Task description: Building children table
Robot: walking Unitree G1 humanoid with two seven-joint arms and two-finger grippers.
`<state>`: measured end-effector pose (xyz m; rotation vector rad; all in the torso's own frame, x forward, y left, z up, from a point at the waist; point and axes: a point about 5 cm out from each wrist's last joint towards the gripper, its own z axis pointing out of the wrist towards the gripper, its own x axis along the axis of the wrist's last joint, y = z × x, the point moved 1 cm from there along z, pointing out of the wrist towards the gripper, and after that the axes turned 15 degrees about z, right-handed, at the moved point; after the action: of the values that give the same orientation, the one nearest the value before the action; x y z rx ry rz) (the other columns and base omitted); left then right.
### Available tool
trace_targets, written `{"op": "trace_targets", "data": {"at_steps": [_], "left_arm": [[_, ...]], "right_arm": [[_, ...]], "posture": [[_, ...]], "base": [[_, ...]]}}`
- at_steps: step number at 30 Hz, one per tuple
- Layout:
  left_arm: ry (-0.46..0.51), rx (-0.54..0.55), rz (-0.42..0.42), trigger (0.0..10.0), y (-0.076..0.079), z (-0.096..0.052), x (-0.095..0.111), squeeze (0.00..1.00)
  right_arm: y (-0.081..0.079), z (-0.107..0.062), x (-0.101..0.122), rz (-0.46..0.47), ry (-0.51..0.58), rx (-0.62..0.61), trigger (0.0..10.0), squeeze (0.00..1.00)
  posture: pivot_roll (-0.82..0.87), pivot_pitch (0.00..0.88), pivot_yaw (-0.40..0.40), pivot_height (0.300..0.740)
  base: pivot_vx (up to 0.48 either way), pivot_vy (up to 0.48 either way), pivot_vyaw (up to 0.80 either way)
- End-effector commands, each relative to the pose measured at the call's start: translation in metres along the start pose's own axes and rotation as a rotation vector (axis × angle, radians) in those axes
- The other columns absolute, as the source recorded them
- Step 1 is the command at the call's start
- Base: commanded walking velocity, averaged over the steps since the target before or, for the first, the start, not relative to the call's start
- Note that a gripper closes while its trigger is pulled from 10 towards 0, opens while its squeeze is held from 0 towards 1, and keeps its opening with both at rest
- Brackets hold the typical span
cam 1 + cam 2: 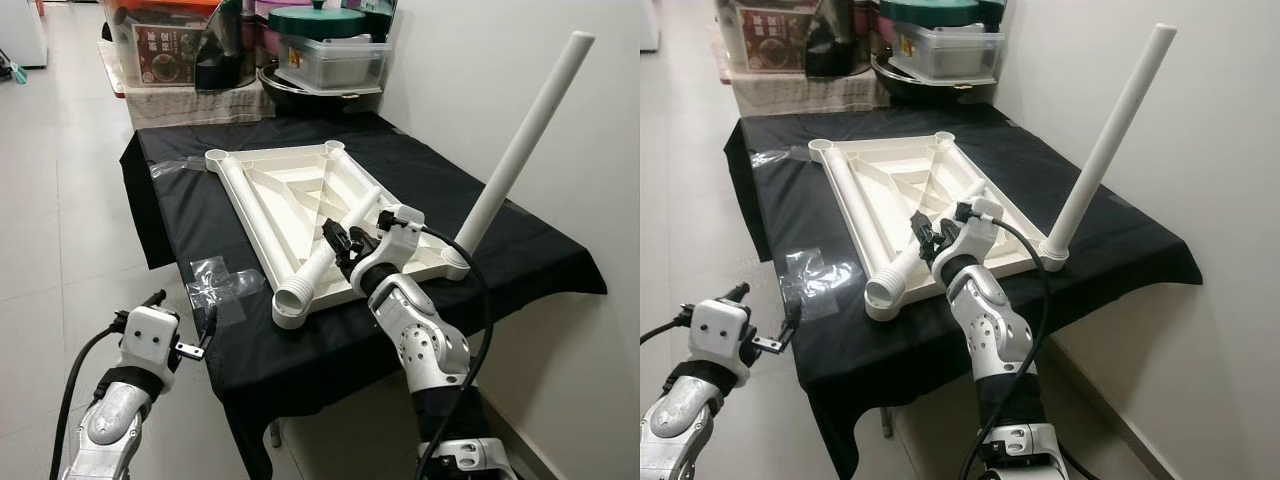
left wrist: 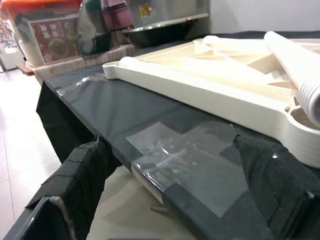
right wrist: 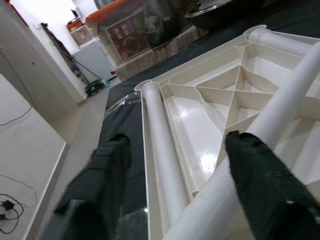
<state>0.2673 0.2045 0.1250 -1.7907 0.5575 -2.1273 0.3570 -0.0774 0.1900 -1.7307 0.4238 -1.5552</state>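
The printing on the red-brown box is too small to read.

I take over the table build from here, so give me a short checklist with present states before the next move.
1. Tabletop lies upside down on the black cloth: ok.
2. One leg stands upright in its corner socket: ok.
3. Loose leg rests across the tabletop, threaded end at the near corner: ok.
4. Right gripper open at the loose leg, one finger against it, not closed: not ok.
5. Left gripper held low beside the table edge, away from the parts: ok.
6. Near corner socket free of debris: cannot tell.
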Motion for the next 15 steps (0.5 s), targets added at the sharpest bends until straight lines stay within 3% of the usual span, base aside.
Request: {"op": "trace_targets", "data": {"at_steps": [1, 8, 9, 15], "left_arm": [[0.027, 0.012, -0.004, 10.0, 0.0, 0.002, 0.006, 0.0], [0.059, 0.015, -0.008, 10.0, -0.001, 0.005, 0.013, 0.0], [0.068, 0.016, -0.009, 10.0, -0.001, 0.006, 0.015, 0.0], [0.078, 0.018, 0.002, 10.0, 0.001, 0.007, 0.018, 0.0]], "right_arm": [[-0.031, 0.007, -0.004, 0.077, 0.011, 0.088, 10.0, 1.0], [-0.031, 0.009, -0.006, 0.104, -0.032, 0.084, 10.0, 0.98], [-0.031, 0.01, -0.006, 0.098, -0.044, 0.084, 10.0, 0.0], [-0.029, 0.014, 0.002, 0.029, -0.054, 0.087, 10.0, 0.0]], "posture": [[0.07, 0.0, -0.13, 0.74], [0.07, 0.0, -0.122, 0.74], [0.07, 0.0, -0.12, 0.74], [0.07, 0.0, -0.114, 0.74]], "base": [[0.442, 0.0, 0.0], [0.469, 0.0, 0.0], [0.48, 0.0, 0.0], [0.417, 0.0, 0.0]]}}
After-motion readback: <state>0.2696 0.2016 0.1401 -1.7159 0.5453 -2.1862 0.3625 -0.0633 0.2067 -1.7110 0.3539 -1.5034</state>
